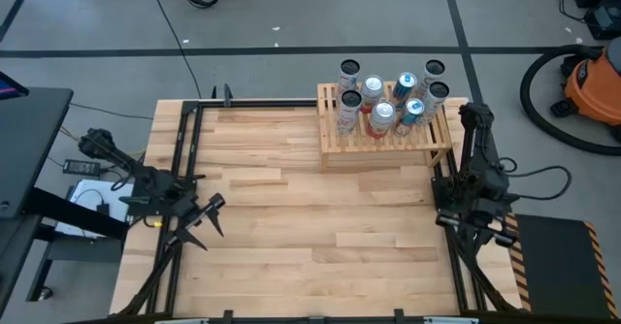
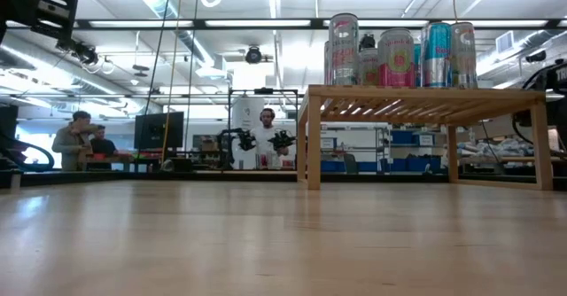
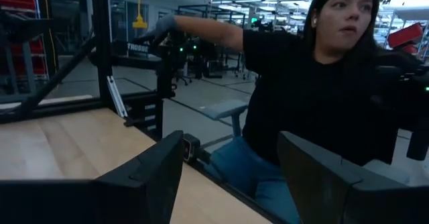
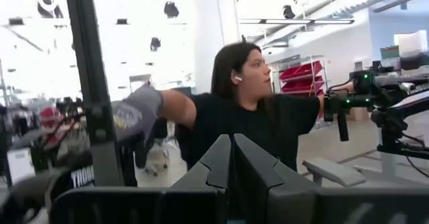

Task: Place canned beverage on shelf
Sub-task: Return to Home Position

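the right gripper (image 4: 231, 158) sits drawn in at the right edge of the table (image 1: 291, 256), fingers pressed together on nothing. the shelf (image 1: 427, 142) lies just ahead of it toward the far edge, long side running across the table, so this arm is the nearer one. the left gripper (image 1: 206, 217) hangs at the left edge, fingers spread and empty, well apart from the shelf. the cans (image 1: 383, 115) stand upright, clustered on the slats; only parking the arms seems left.
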{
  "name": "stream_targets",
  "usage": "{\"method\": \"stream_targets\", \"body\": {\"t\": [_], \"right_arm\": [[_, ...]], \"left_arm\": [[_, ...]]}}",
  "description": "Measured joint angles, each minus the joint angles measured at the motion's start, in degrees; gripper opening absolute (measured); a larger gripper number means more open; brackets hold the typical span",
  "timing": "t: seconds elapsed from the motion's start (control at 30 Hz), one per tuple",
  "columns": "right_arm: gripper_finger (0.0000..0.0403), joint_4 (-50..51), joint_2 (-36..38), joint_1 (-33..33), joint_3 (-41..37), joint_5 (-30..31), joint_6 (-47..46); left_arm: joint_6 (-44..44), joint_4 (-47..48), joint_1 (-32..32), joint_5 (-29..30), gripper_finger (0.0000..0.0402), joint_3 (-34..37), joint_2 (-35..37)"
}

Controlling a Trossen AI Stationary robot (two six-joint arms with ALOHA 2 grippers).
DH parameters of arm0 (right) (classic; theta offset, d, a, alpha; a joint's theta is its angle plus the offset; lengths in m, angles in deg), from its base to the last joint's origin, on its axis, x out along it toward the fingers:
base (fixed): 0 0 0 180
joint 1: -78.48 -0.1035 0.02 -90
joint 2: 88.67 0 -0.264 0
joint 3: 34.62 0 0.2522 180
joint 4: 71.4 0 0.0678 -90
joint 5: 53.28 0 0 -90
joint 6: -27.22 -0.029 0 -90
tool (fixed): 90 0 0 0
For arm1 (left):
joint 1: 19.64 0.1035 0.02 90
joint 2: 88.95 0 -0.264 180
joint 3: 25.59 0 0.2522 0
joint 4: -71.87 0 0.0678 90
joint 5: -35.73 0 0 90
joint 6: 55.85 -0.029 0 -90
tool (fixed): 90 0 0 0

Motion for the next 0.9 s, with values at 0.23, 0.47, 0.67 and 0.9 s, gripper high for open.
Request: {"method": "stream_targets", "body": {"t": [0.23, 0.47, 0.67, 0.9], "right_arm": [[0.0028, 0.4, 3.1, 0.6, 0.0, 0.0, -9.7], [0.0028, -0.2, 6.5, 0.6, 0.0, 0.0, -17.7], [0.0028, -0.8, 6.5, 0.6, 0.0, 0.0, -18.4], [0.0028, -0.8, 6.5, 0.6, 0.0, 0.0, -18.3]], "left_arm": [[0.0, 0.0, 0.0, 0.0, 0.0243, 0.0, 2.2], [0.0, 0.0, 0.0, 0.0, 0.0243, 0.0, 5.1], [0.0, 0.0, 0.0, 0.0, 0.0243, 0.0, 7.3], [0.0, 0.0, 0.0, 0.0, 0.0243, 0.0, 8.1]]}}
